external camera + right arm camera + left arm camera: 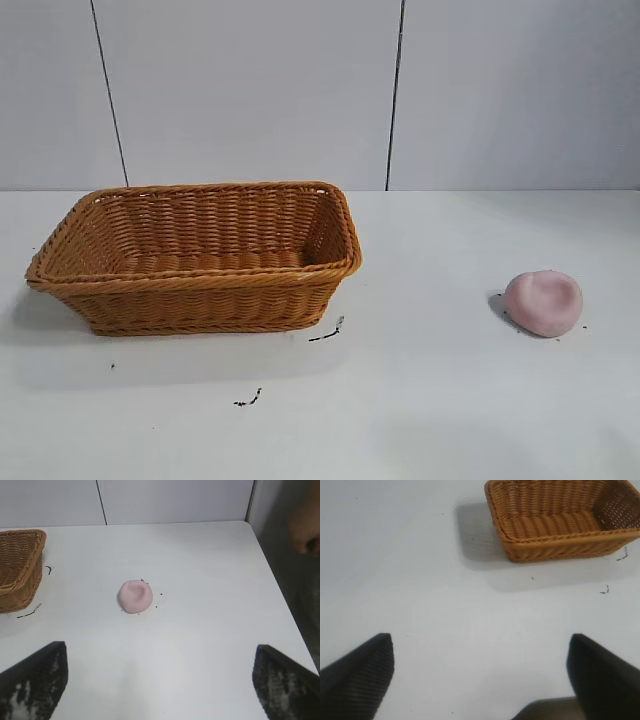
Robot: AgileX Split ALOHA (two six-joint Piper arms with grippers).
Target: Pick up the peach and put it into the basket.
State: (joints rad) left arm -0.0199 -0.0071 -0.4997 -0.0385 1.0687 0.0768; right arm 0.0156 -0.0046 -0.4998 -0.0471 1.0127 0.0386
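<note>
woven wicker basket (200, 262), matte dimpled peach (543, 302)

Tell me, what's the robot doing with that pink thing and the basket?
Nothing is being held yet. The peach sits alone on the white table, well off to the right of the basket, which has nothing in it. The right gripper hangs open above the table with the peach ahead of it. The left gripper is open too, over bare table a little way from the basket. So the pick-up hasn't started.
</note>
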